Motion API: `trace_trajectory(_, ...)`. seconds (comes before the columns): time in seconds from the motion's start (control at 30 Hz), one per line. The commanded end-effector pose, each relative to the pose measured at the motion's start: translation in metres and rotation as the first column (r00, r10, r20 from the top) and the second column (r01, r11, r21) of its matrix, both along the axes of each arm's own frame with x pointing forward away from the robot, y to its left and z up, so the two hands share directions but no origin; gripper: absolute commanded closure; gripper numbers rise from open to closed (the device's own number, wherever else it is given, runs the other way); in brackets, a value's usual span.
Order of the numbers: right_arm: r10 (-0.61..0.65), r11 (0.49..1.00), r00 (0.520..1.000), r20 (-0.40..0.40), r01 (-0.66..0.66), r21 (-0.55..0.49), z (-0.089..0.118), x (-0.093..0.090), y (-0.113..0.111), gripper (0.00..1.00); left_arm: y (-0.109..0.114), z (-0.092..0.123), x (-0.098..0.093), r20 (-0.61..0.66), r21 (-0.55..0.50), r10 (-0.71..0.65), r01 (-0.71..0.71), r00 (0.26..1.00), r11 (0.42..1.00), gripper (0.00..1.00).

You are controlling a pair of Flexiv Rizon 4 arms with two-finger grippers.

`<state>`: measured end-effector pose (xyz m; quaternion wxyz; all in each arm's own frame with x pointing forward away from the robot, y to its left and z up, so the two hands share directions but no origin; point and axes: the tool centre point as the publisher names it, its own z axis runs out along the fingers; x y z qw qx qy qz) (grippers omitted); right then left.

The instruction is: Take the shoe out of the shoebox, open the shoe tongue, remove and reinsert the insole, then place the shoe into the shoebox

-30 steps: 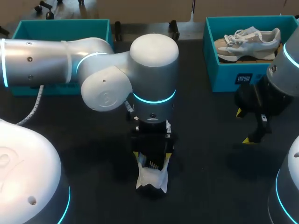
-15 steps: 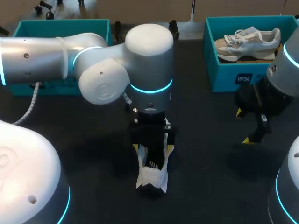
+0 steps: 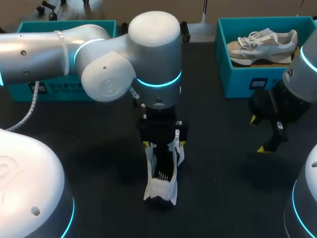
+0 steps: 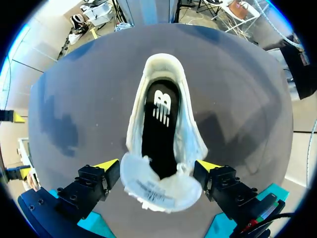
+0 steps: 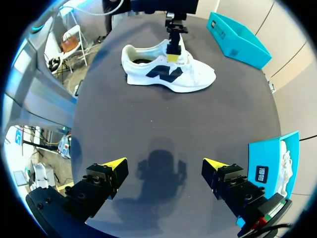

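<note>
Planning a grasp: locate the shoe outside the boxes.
In the head view the shoe lies mid-table, directly under the left gripper, which is open astride its tongue.

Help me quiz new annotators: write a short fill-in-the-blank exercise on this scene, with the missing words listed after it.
1. The left gripper's open fingers stand either side of the white ____ on the table.
2. Inside that shoe, the insole is ____.
3. The right gripper hovers open over the table, holding ____.
4. The second shoe lies inside a teal ____.

Missing words: shoe; black; nothing; shoebox.
</note>
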<state>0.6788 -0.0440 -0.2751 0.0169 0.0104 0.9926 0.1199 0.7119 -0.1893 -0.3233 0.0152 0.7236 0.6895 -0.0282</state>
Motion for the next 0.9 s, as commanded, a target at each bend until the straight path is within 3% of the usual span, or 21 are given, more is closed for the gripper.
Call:
trace_trajectory(0.03,-0.001,1.000,1.000,0.003,0.001,-0.001,-0.001,-0.001,0.000,0.00,0.006,0.016,0.012,-0.004,-0.002,0.000,0.000,1.000,1.000,0.00)
trace_trajectory(0.4,-0.001,1.000,1.000,0.003,0.001,-0.001,-0.001,-0.001,0.000,0.00,0.011,0.057,0.059,-0.013,-0.031,0.007,-0.007,1.000,0.999,0.00)
trace_trajectory(0.5,-0.001,1.000,1.000,0.003,0.001,-0.001,-0.001,-0.001,0.000,0.00,0.008,0.065,0.063,-0.022,-0.041,0.004,-0.005,1.000,0.999,0.00)
trace_trajectory(0.53,-0.001,1.000,1.000,0.003,0.001,-0.001,-0.001,-0.001,0.000,0.00,0.006,0.066,0.064,-0.023,-0.043,0.000,-0.001,1.000,0.999,0.07)
trace_trajectory(0.6,-0.001,1.000,1.000,0.003,0.001,-0.001,-0.001,-0.001,0.000,0.00,0.003,0.067,0.064,-0.024,-0.043,-0.006,0.005,1.000,0.999,0.51)
trace_trajectory(0.7,-0.001,1.000,1.000,0.003,0.001,-0.001,-0.001,-0.001,0.000,0.00,-0.002,0.066,0.062,-0.023,-0.042,-0.014,0.014,1.000,0.999,0.53)
trace_trajectory(0.77,-0.001,1.000,1.000,0.003,0.001,-0.001,-0.001,-0.001,0.000,0.00,-0.004,0.064,0.062,-0.031,-0.045,-0.020,0.019,0.999,0.999,0.66)
trace_trajectory(0.9,-0.001,1.000,1.000,0.003,0.001,-0.001,-0.001,-0.001,0.000,0.00,-0.007,0.060,0.056,-0.037,-0.034,-0.038,0.037,0.999,0.999,0.60)
